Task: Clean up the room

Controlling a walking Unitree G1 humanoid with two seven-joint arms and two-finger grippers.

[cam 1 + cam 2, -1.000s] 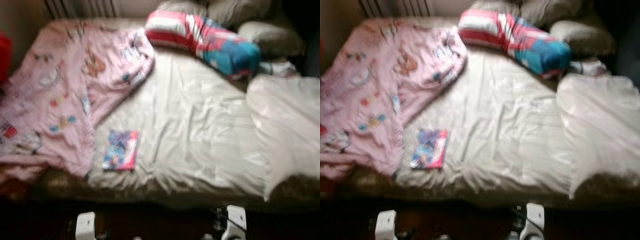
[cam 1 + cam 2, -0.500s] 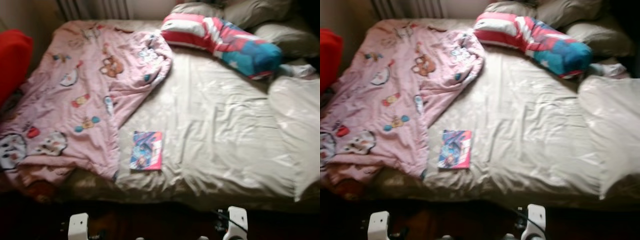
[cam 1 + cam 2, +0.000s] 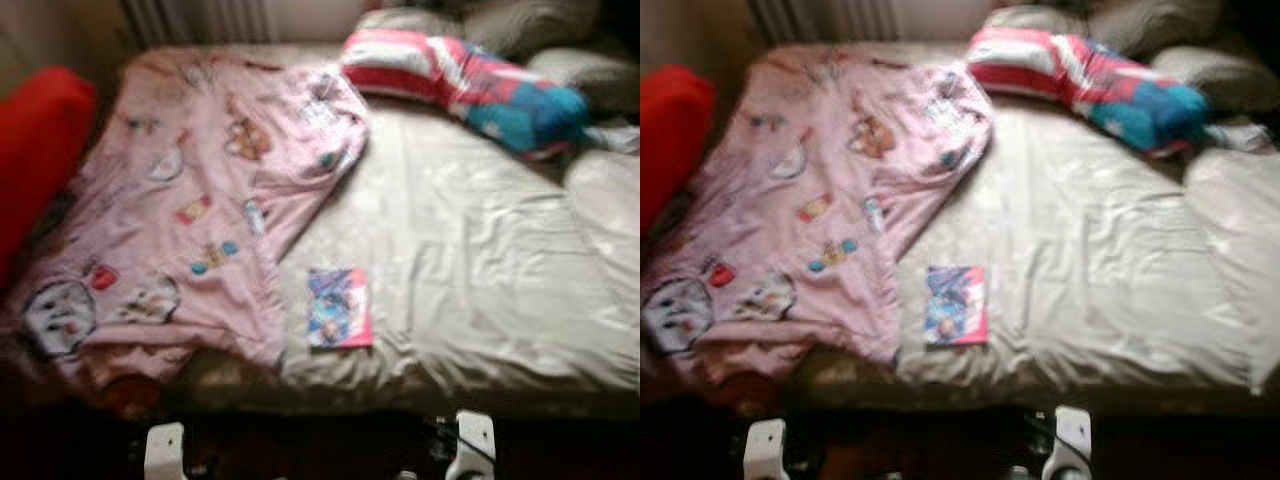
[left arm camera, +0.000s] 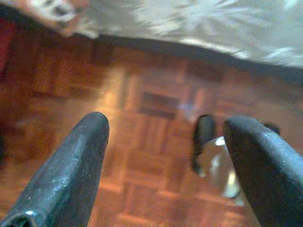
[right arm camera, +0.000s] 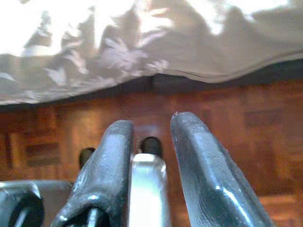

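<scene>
1. Room clutter sits ahead of me on the bed; from my seat both arms hang low at its foot, over the floor.
2. Left gripper (image 4: 165, 156): its jaws are spread wide, two long black fingers (image 4: 71, 175) with bare parquet between them, holding nothing.
3. Right gripper (image 5: 151, 142): its jaws stand close together with a narrow gap and pinch nothing; the edge of the bed sheet hangs just beyond them.
4. Floor (image 4: 142, 94): reddish-brown wooden parquet in small square blocks, glossy where light falls.
5. Bed (image 3: 480, 260): one wide mattress under a pale beige sheet, smooth cloth with soft creases, dark along its near edge.
6. One book (image 3: 339, 308), flat and rectangular with a bright blue-and-pink cover, lies on the sheet near the bed's front edge, just beside the blanket's hem.
7. One pink blanket (image 3: 200, 200), soft and rumpled, printed with small cartoon figures, covers the left half of the bed and droops over its near corner.
8. One striped cushion (image 3: 460, 85), long and plump, red and white at one end and blue at the other, lies across the head of the bed.
9. Two, perhaps three grey-beige pillows (image 3: 1140, 25) are piled behind it; blur keeps me from a sure count.
10. One red cushion-like shape (image 3: 35, 150) stands just beside the bed's left side.
</scene>
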